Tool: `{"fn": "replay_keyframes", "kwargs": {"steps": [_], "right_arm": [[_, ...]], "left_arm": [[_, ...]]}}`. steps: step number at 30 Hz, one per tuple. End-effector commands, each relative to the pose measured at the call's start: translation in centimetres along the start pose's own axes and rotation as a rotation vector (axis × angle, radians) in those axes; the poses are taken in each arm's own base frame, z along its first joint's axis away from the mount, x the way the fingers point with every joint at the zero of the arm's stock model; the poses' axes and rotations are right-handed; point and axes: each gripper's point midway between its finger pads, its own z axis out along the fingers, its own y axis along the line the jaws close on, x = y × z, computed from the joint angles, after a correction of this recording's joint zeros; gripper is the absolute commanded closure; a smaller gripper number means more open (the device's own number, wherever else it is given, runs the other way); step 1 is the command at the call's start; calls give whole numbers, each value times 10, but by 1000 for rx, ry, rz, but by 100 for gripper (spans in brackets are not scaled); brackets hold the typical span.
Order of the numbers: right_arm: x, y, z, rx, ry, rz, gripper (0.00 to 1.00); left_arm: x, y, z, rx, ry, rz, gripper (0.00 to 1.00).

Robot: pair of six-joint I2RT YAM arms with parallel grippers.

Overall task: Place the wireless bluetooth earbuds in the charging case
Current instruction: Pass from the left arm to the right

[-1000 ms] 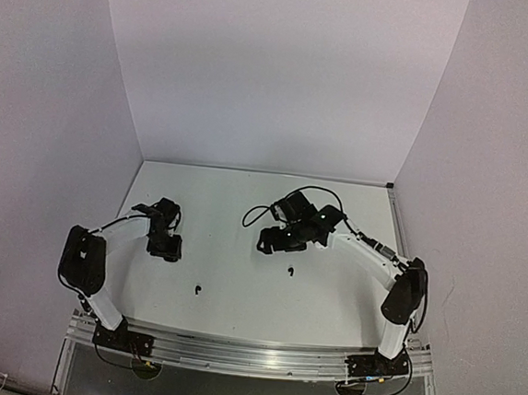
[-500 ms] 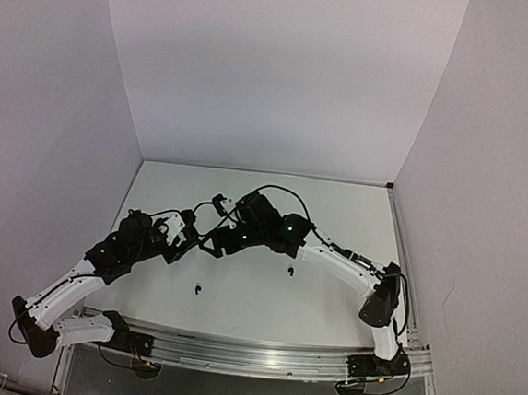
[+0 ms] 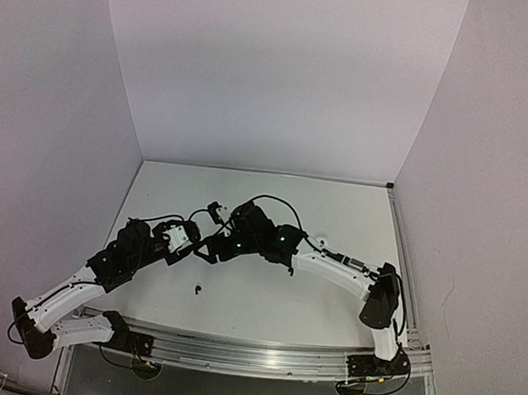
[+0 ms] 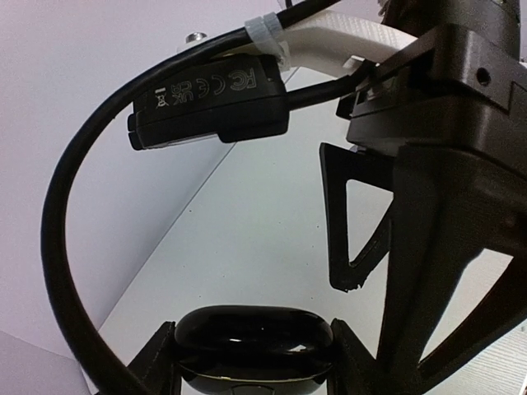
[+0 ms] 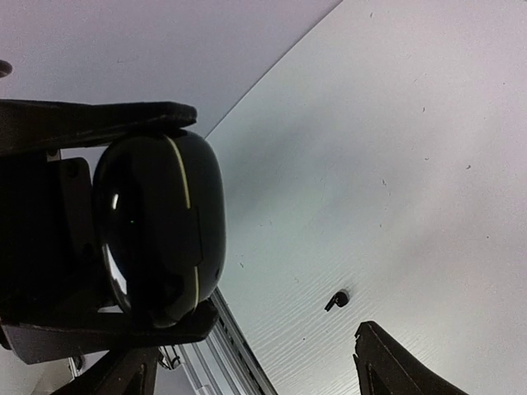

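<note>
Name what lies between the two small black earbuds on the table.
Bare white tabletop, left black earbud to right black earbud, in the top view.

Blk case point(image 5: 160, 226) closed, held aloft; blk earbud point(image 5: 336, 299) loose on tabletop point(image 5: 412, 164)

Case point(image 5: 160, 226) in left hand point(image 4: 254, 362), earbud point(image 5: 335, 300) — on table point(image 3: 263, 308)

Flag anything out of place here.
A black earbud and a second earbud lie loose and apart on the table, while the left claw holds the black charging case aloft, apparently shut.
</note>
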Motion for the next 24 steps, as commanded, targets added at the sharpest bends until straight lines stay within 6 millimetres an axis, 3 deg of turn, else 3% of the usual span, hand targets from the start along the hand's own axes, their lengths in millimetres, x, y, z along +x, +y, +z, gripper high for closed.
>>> {"fn": "replay_keyframes", "kwargs": {"steps": [1,5,9,16,24], "right_arm": [[-48,25,-54,-78,-187,-32,20],[-52,30,-81,-135,-227,-41,17],[-61,32,-93,-176,-290,-15,19],[-61,16,-56,-127,-276,106,28],[-56,21,-23,-143,-231,120,31]], "left_arm": [[-13,-11,-7,39,-74,36,100],[-13,-9,-8,26,-79,32,100],[-15,-8,-8,22,-79,22,100],[-20,-3,-3,24,-63,0,100],[-20,-1,-2,21,-53,-23,100]]}}
